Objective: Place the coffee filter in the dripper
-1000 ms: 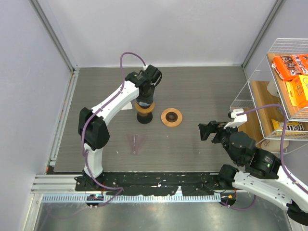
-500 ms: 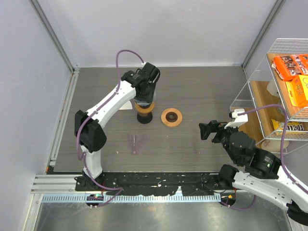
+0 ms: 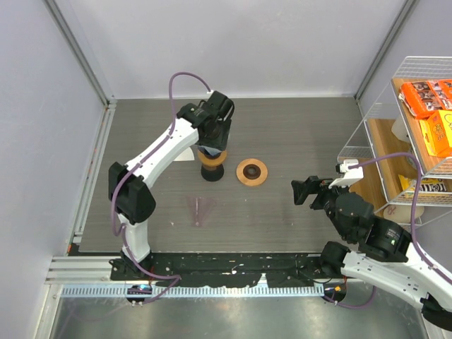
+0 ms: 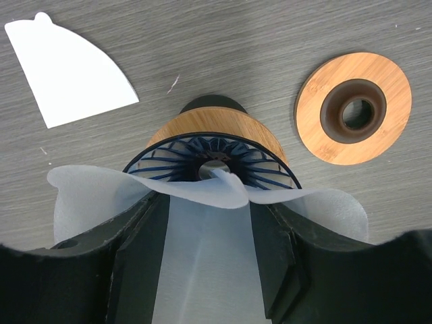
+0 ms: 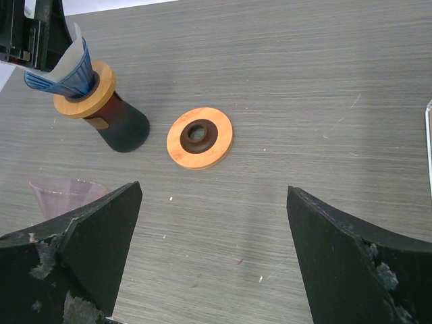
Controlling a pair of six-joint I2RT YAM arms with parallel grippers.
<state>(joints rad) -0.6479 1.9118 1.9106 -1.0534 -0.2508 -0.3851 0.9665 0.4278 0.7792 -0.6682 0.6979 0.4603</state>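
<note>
Left end effector (image 4: pixel 208 209) is opening at the coffee filter (image 4: pixel 202 256), with its two fingers spread apart, and it hangs right over the dripper (image 4: pixel 196 150) at centre frame in the left wrist view. The filter's folded tip dips toward the middle of the blue ribs, and I can't tell if it touches them. Its two loose wings flare out wide, left and right, past the rim. The dripper sits in a bamboo collar (image 4: pixel 209 125) on a dark stand (image 5: pixel 125 128), upper left of the right wrist view.

Right end effector (image 5: pixel 212 196) waits low in its own frame, jaws spread, holding nothing. The spare filter (image 4: pixel 67 71) lies flat at upper left, the orange ring (image 4: pixel 353 108) at upper right, and the pink cone (image 5: pixel 64 196) is well apart from the stand.

Here's the worry: the paper isn't opened into a cone, so on release those wings may spring it back up or leave it draped crooked over the rim. Press too hard and the tall stand could tip on the table. Thin paper might also cling to a finger and ride out on the retreat
</note>
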